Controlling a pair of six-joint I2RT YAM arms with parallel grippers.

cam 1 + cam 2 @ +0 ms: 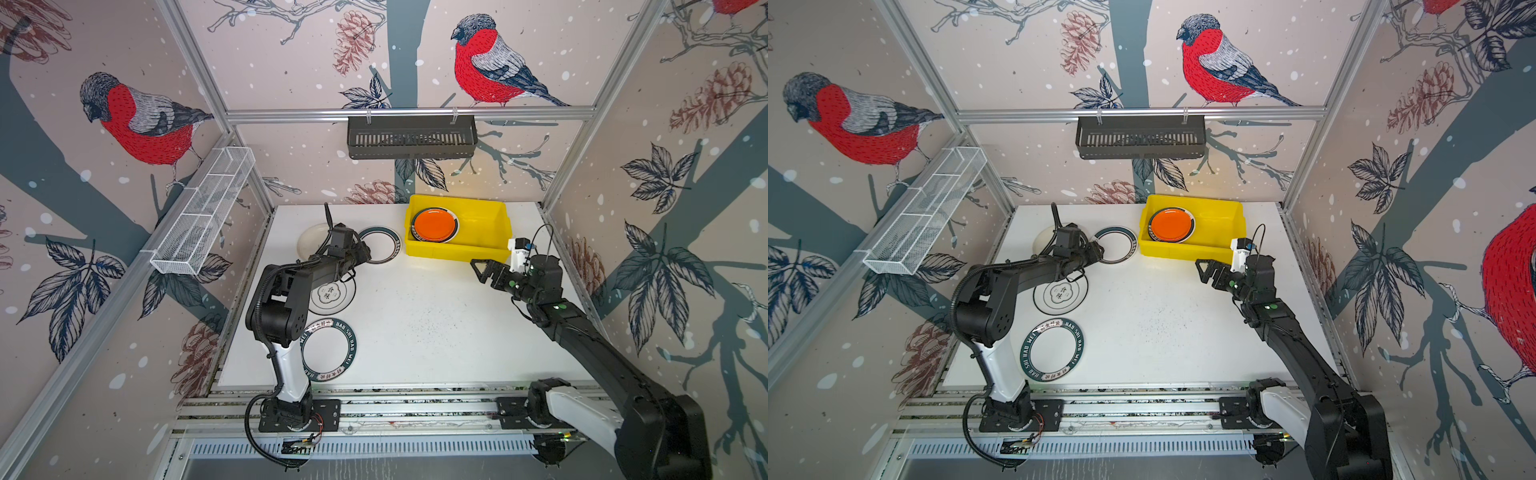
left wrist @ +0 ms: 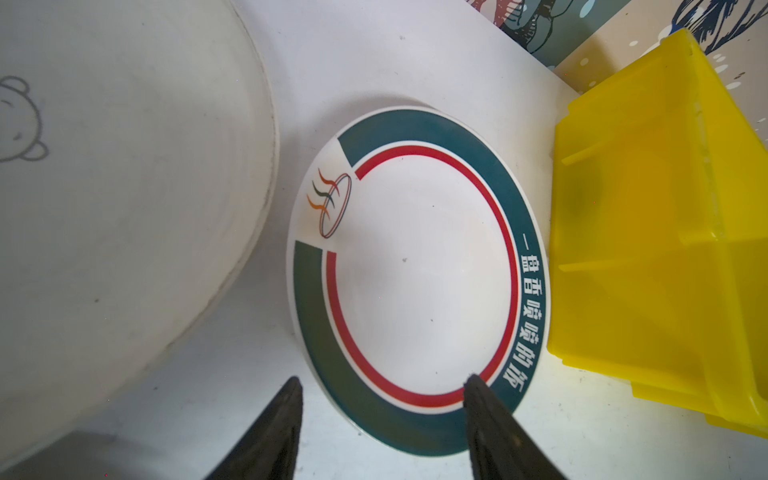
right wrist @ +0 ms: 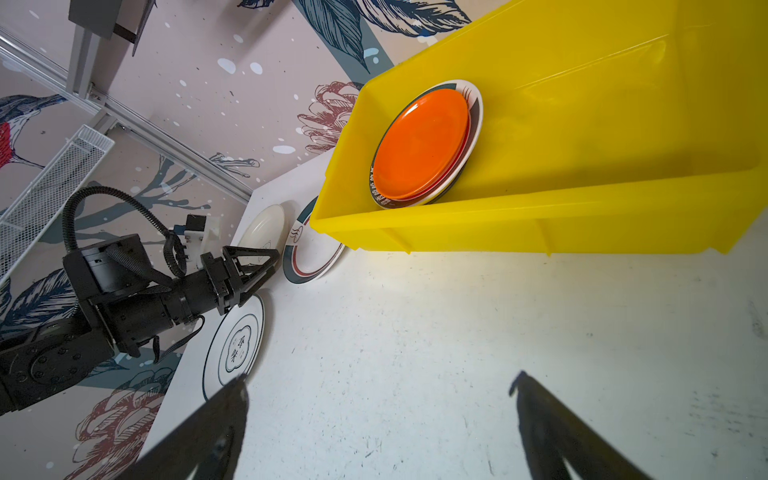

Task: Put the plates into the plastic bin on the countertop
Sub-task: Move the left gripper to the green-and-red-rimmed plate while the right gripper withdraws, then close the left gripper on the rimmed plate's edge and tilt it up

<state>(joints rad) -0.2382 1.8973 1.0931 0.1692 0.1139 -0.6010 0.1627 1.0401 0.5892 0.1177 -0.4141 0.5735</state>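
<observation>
Rim of the green-banded plate point(image 2: 415, 270) lies between the left gripper's point(image 2: 382, 384) parted fingertips point(image 2: 482, 407): one tip is over the red ring, the other outside it above the countertop point(image 2: 232, 365). Nothing is clamped yet. Being round, the plate has no long axis, and its bulk spreads ahead of the fingers. The plastic bin point(image 2: 644, 228) stands just beside it past one finger, and a cream plate point(image 2: 124, 187) sits near past the other. The right gripper point(image 3: 380, 380) hangs wide open and empty, well apart, so the left arm is nearer. The bin's wall likely needs clearing; an orange plate point(image 1: 435, 225) lies inside.
</observation>
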